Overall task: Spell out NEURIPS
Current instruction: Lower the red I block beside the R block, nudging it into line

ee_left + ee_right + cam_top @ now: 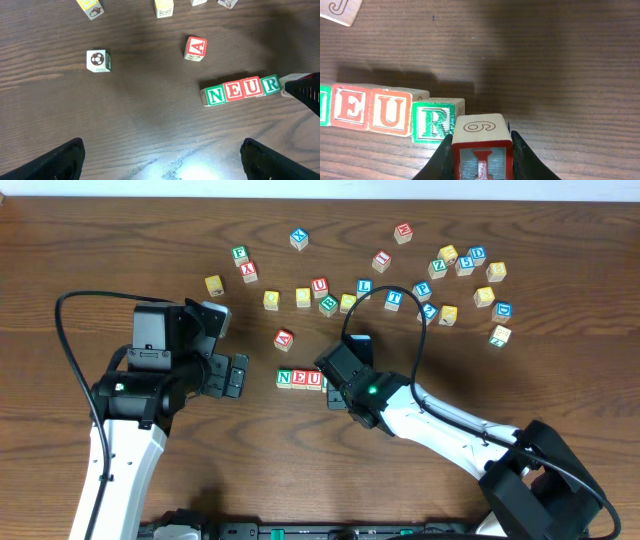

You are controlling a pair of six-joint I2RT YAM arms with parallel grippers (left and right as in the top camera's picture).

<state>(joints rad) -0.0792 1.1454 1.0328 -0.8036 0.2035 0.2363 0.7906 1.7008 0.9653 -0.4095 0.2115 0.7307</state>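
The NEUR row is done. The right gripper holds the I block tight, just beside the R. P and S are left. The left gripper is wide open and holds nothing.

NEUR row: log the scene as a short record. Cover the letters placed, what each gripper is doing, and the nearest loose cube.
row: N, E, U, R side by side in one line
right gripper: shut on the I cube, just past the R end of the row
left gripper: open, holding nothing
nearest loose cube: A cube, beyond the row and apart from it
not yet in line: I, P, S
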